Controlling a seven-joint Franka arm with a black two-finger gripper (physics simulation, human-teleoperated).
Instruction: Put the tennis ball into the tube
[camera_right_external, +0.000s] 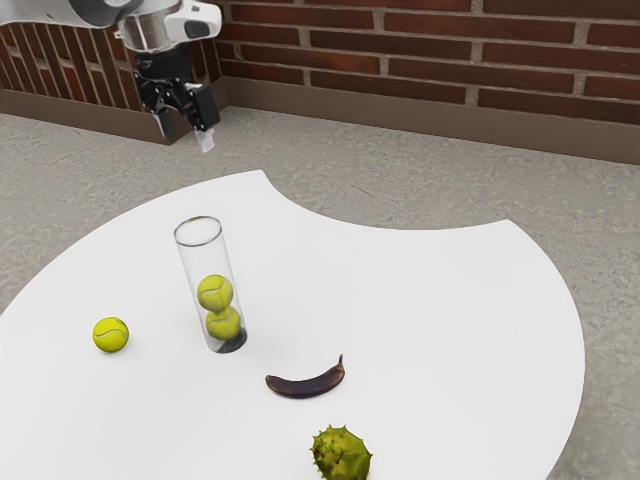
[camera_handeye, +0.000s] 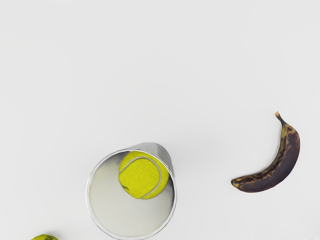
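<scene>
High over the table's far left side, in the exterior view, my gripper (camera_right_external: 186, 132) hangs open with nothing between its fingers. Well below it, the clear tube (camera_right_external: 190, 262) stands upright, two tennis balls (camera_right_external: 215, 293) stacked inside. A loose yellow tennis ball (camera_right_external: 110, 334) rests on the white tabletop, left of the tube and apart from it. From above, the wrist view looks into the open mouth of the tube (camera_handeye: 112, 210), where a tennis ball (camera_handeye: 143, 175) shows inside.
A dark banana (camera_right_external: 306, 385), also in the wrist view as a curved banana (camera_handeye: 275, 172), lies beside the tube. Nearer the exterior camera sits a spiky green fruit (camera_right_external: 341, 456). The white table (camera_right_external: 450, 330) has a curved cut-out on its far edge.
</scene>
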